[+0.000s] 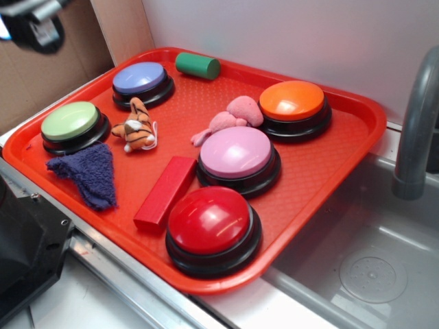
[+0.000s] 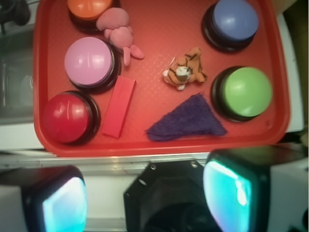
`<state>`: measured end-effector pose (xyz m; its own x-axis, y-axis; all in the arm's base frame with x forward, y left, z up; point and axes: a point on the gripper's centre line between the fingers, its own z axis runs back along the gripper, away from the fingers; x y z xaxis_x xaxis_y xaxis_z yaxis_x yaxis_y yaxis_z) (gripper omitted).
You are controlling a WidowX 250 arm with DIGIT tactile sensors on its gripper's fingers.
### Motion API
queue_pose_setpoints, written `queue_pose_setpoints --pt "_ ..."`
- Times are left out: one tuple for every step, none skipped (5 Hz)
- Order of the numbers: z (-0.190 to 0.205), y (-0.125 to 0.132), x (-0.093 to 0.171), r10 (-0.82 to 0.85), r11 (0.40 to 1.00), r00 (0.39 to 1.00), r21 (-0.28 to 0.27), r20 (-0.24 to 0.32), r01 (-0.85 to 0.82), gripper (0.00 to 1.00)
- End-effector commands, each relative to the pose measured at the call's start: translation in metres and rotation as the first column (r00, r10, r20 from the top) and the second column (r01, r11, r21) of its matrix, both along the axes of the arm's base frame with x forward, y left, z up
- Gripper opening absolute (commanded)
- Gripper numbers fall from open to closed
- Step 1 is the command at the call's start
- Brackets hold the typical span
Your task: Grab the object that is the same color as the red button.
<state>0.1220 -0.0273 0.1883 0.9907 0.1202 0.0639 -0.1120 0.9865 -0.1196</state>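
Red tray [image 1: 357,130], flat red block [image 1: 166,191] beside red button [image 1: 210,220], tool [image 2: 145,193] fingers apart

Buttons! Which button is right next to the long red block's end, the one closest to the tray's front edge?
The red button, beside the red block. It's the only red dome.

**Everything on one tray**

In the exterior view the tray [image 1: 357,120] carries it all. The largest button [image 1: 209,221] sits at 6 o'clock, with the block [image 1: 164,190] just beside it at its 10 o'clock. The cloth [image 1: 86,173] lies at 9 o'clock and the cylinder [image 1: 197,66] at 12.
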Motion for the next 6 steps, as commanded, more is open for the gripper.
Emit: queue_pose_setpoints --pt "-0.061 -0.004 0.026 0.187 0.982 0.982 0.000 -0.005 -0.187 1.00" --pt "-0.090 -0.003 0.036 0.255 0.967 0.967 -0.003 0.014 -0.255 1.00" --pt "-0.114 0.000 0.049 0.271 0.962 0.962 -0.018 0.018 -0.271 1.00" --pt "-0.131 -0.001 0.056 0.275 0.962 0.961 -0.021 0.040 -0.274 1.00" --pt "-0.151 -0.014 0.061 0.228 0.973 0.973 -0.055 0.024 -0.226 1.00" --pt "-0.161 -0.025 0.060 0.199 0.976 0.980 -0.095 0.004 -0.198 1.00"
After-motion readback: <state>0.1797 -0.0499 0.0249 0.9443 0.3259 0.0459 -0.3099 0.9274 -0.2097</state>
